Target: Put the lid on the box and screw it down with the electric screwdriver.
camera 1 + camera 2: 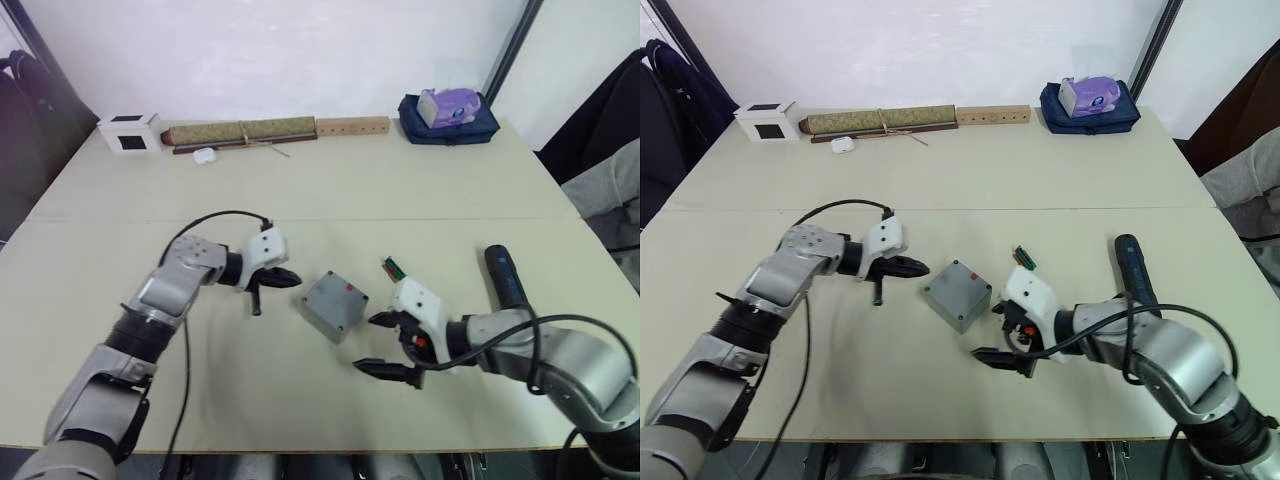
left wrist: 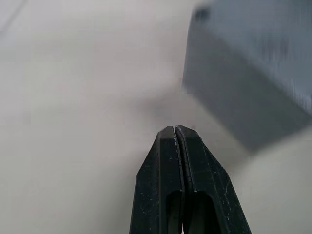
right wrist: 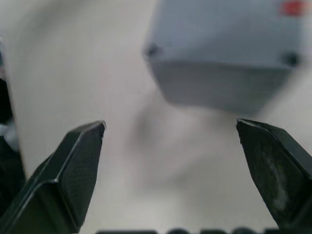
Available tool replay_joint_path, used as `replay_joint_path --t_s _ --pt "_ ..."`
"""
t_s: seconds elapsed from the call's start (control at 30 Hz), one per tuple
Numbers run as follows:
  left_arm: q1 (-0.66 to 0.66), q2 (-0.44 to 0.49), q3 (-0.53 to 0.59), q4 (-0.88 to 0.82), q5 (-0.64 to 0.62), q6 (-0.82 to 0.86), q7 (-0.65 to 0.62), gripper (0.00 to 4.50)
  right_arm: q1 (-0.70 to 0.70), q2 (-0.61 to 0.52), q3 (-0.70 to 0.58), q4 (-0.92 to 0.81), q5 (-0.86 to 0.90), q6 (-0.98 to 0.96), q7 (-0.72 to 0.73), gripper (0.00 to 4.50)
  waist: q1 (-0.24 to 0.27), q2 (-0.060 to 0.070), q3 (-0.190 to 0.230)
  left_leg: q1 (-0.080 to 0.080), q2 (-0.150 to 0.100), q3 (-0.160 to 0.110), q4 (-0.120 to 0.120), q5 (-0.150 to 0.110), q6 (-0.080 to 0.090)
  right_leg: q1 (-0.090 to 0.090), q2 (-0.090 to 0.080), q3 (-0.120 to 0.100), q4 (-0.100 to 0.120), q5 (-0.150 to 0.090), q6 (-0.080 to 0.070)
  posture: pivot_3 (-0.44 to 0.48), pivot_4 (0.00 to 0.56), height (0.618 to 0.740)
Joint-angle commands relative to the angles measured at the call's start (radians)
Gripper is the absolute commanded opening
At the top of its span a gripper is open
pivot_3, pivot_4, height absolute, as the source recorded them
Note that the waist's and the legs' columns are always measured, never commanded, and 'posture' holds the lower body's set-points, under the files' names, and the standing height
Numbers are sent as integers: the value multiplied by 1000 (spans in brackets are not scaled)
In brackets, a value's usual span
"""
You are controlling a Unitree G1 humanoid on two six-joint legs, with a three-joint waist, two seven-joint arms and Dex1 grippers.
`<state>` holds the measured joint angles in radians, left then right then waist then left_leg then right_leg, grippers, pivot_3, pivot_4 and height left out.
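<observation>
Box [image 1: 334,305] sits mid-table with a flat grey top face up, right gripper [image 1: 386,344] spread wide and empty just beside it, left gripper [image 1: 266,288] pinched closed on nothing — square your fingers to opposite box walls before closing, screwdriver [image 1: 505,275] lies well right.

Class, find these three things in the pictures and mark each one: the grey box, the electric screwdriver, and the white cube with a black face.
box [image 1: 333,303], left eye view, on its top face.
electric screwdriver [image 1: 1133,262], right eye view, on its dark barrel.
white cube [image 1: 131,133], left eye view, on its front face.
</observation>
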<state>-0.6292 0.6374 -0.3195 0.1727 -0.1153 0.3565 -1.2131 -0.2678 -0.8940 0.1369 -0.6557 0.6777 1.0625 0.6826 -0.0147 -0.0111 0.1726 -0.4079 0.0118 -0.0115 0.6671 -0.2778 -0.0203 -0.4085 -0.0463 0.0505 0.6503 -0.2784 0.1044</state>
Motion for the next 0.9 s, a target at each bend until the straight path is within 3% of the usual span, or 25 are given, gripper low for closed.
replay_joint_path --t_s 0.03,0.2,0.3,0.47,0.9 --pt "47 35 -12 -109 -43 31 -89 0 -37 -44 -9 67 -82 -101 55 4439 1 0 0 0 0 0 0 0 0 0 0 0 0 0 0 0 150 740" --pt "100 16 -19 -202 -63 106 -72 0 -84 -30 69 176 -184 -204 111 4439 4 0 0 0 1 2 0 0 0 0 0 0 0 0 0 0 150 740" --pt "118 -10 -35 -242 -64 135 -51 0 -116 39 113 220 -213 -246 120 4439 2 0 0 0 1 2 0 0 0 0 0 0 0 0 0 0 150 740" --pt "111 -52 -41 -239 -36 111 10 0 -89 106 184 184 -222 -266 161 4439 1 0 0 0 1 0 0 0 0 -1 1 0 1 0 0 0 150 740" --pt "67 -45 -34 -174 -31 69 4 0 -30 158 149 94 -195 -166 123 4439 2 0 0 0 0 0 1 0 0 0 0 0 2 0 0 0 150 740"
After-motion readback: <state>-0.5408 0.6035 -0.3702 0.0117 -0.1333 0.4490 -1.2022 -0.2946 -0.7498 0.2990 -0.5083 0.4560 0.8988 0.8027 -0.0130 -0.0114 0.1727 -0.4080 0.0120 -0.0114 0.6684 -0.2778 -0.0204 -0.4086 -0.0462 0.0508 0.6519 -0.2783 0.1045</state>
